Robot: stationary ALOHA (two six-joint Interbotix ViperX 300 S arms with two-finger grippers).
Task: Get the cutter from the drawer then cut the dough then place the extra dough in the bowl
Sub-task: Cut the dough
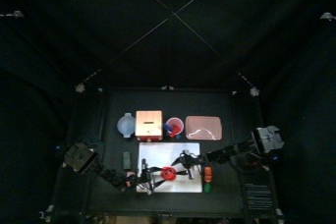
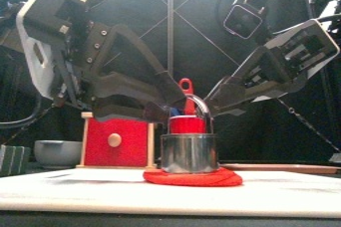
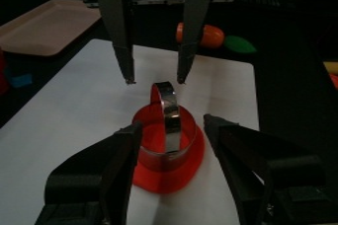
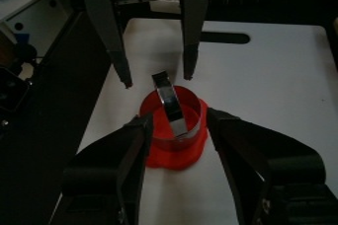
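Sitting squarely on the red dough (image 2: 193,178), the round metal cutter (image 2: 189,151) stands on the white cutting board (image 4: 284,81) near the front of the tabletop (image 1: 164,203), its wire handle raised above the ring. That placement fits the cutting step: the cutter is out of the wooden box (image 2: 118,139), whose red drawer front looks closed, and its ring covers the middle of the disc, so a rim of dough shows all round it.

The left end effector (image 4: 157,77) and the right end effector (image 3: 156,76) come in from opposite sides and face each other across the cutter. Both have their jaws spread apart, gripping nothing. Each pair straddles the ring, probably to steady it or bear down on it. From these angles it is hard to say whether any jaw touches the metal or the handle.

The blue-grey bowl (image 2: 56,151) waits just beside the box at the back left, well apart from the dough. It is the place for the outer rim of dough once that is cut free, which I judge is not yet done.
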